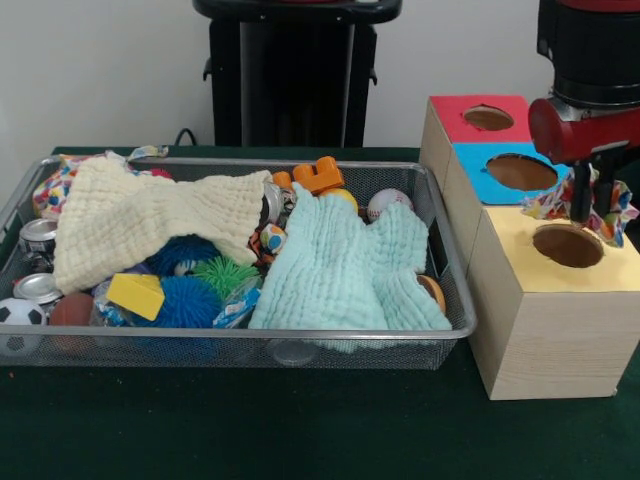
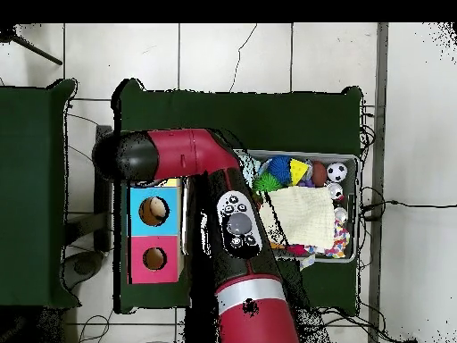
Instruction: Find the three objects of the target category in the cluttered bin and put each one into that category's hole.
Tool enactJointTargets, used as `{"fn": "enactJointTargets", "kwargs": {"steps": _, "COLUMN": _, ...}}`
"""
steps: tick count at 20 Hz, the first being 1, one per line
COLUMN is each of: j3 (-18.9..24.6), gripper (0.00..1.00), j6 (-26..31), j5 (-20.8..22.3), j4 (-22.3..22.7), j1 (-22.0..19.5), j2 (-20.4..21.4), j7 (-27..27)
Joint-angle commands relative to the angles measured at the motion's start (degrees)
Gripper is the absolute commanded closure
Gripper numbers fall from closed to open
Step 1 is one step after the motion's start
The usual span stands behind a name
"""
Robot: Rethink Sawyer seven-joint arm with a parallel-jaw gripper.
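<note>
Dark green counter [image 1: 250, 430] carrying wire-mesh bin [image 1: 300, 350] beside three wooden boxes [image 1: 550, 330], close together.

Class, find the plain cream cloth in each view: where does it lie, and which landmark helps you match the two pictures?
Front view: the cream cloth is draped over the left half of the bin.
Overhead view: the cream cloth lies mid-bin, just right of the arm.
Shared landmark: the soccer ball, in the bin's near-left corner in the front view, sits in its top-right corner overhead.
</note>
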State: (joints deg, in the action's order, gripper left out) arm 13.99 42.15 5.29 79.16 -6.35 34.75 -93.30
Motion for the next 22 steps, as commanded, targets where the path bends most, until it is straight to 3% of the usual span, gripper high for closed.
{"fn": "enactJointTargets", "kwargs": {"steps": 1, "j3": -2.23, "gripper": 1.0, "j6": -0.12, "j5": 0.77, "j4": -2.4, "j1": -0.57, "j2": -5.18, "j7": -8.51}}
{"fn": "enactJointTargets", "kwargs": {"steps": 8, "j3": -3.84, "gripper": 1.0, "j6": -2.4, "j5": 4.19, "j4": -0.35, "j1": -0.37, "j2": -7.14, "j7": -5.52}}
{"fn": "enactJointTargets", "kwargs": {"steps": 14, "j3": -3.87, "gripper": 1.0, "j6": 2.03, "j5": 3.62, "j4": -0.79, "j1": 0.1, "j2": -8.85, "j7": -5.09}}
{"fn": "enactJointTargets", "kwargs": {"steps": 18, "j3": -3.68, "gripper": 1.0, "j6": 2.8, "j5": 2.23, "j4": -0.76, "j1": 1.06, "j2": -11.04, "j7": -7.26}}
{"fn": "enactJointTargets", "kwargs": {"steps": 22, "j3": -3.02, "gripper": 1.0, "j6": -2.41, "j5": 0.1, "j4": -0.24, "j1": 2.43, "j2": -13.7, "j7": -10.99}}
